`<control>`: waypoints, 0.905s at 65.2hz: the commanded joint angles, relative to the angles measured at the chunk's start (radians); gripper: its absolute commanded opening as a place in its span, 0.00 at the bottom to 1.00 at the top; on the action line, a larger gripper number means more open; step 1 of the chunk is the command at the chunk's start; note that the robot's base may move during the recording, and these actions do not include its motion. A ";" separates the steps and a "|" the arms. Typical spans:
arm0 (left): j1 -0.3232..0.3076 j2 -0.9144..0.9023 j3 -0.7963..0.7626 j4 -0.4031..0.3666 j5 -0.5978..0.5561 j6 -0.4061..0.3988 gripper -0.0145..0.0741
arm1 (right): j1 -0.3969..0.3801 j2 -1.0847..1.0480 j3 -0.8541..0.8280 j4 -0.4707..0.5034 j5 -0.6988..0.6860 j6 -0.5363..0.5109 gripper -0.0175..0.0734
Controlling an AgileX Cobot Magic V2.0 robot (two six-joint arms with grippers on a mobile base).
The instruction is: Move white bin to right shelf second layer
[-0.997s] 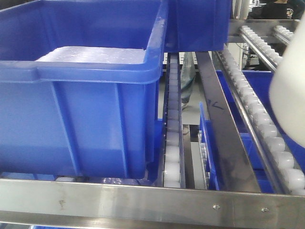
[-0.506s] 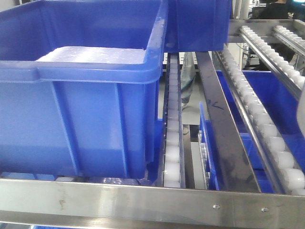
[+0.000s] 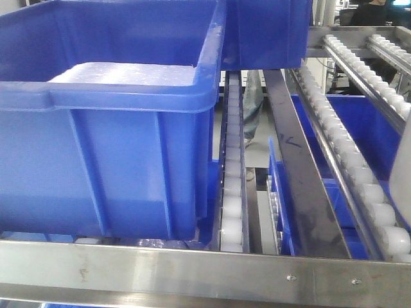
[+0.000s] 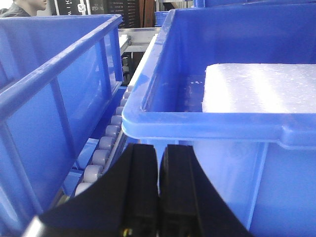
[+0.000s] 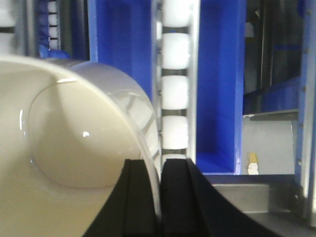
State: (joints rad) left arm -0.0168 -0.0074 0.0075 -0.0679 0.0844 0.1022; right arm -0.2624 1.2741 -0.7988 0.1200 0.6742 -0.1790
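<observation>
**White bin pinched by its rim in the right claw, at the right edge of the roller shelf**

The right gripper had its two black fingers drawn nearly together on the thin rim of the white bin, one finger inside the wall and one outside. The glossy off-white tub filled the left half of the right wrist view, its rounded inside facing the camera. Just beyond it ran a line of white rollers between blue walls.

In the front view only a pale sliver of the white bin showed at the right border, beside the slanted roller track and above a blue crate on the lower level. Whether it touched the track could not be told.

The left gripper held nothing; its fingers stood pressed almost together, just below the rim of a large blue crate holding a white foam slab. A second blue crate stood to its left, with grey rollers between them
</observation>
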 commanded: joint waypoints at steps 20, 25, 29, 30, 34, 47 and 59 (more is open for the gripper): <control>0.000 -0.013 0.037 -0.006 -0.084 -0.003 0.26 | -0.008 -0.023 -0.037 0.018 -0.036 -0.040 0.38; 0.000 -0.013 0.037 -0.006 -0.084 -0.003 0.26 | -0.008 -0.023 -0.037 0.018 -0.032 -0.040 0.43; 0.000 -0.013 0.037 -0.006 -0.084 -0.003 0.26 | -0.008 -0.023 -0.037 0.018 -0.032 -0.040 0.48; 0.000 -0.013 0.037 -0.006 -0.084 -0.003 0.26 | -0.008 -0.023 -0.037 0.018 -0.032 -0.040 0.49; 0.000 -0.013 0.037 -0.006 -0.084 -0.003 0.26 | -0.008 -0.023 -0.037 0.018 -0.032 -0.040 0.52; 0.000 -0.013 0.037 -0.006 -0.084 -0.003 0.26 | -0.008 -0.023 -0.037 0.021 -0.032 -0.040 0.52; 0.000 -0.013 0.037 -0.006 -0.084 -0.003 0.26 | -0.008 -0.066 -0.038 0.046 -0.035 -0.040 0.53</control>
State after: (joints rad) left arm -0.0168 -0.0074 0.0075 -0.0679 0.0844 0.1022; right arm -0.2668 1.2590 -0.7988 0.1485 0.6742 -0.2080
